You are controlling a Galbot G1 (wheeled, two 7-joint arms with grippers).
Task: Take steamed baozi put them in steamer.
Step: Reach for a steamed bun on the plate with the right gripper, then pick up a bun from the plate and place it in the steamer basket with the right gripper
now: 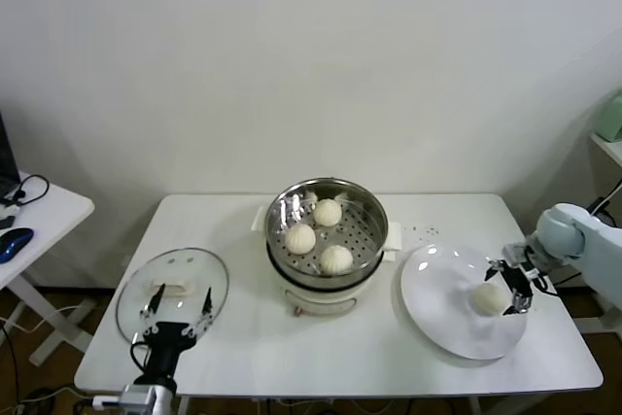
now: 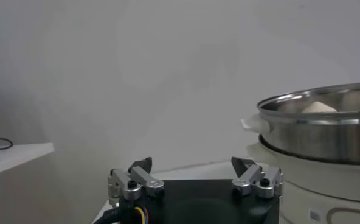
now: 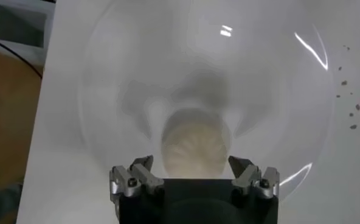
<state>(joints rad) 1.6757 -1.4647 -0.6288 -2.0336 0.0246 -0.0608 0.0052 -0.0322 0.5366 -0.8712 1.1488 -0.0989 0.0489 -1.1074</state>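
right gripper (image 1: 511, 288): sitting wide open around the last baozi (image 1: 489, 297) on the plate (image 1: 442, 323)
left gripper (image 1: 177, 302): idling open by the lid (image 1: 185, 269)
steamer (image 1: 327, 203): holding three buns

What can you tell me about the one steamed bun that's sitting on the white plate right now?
The small round cream-white steamed bun is dome-shaped, soft and doughy in look, with faint pleats fanning from its top in the right wrist view. It rests upright on the round white plate, toward the plate's right side, alone there. The right gripper sits over it with open fingers straddling it; whether they touch it cannot be told.
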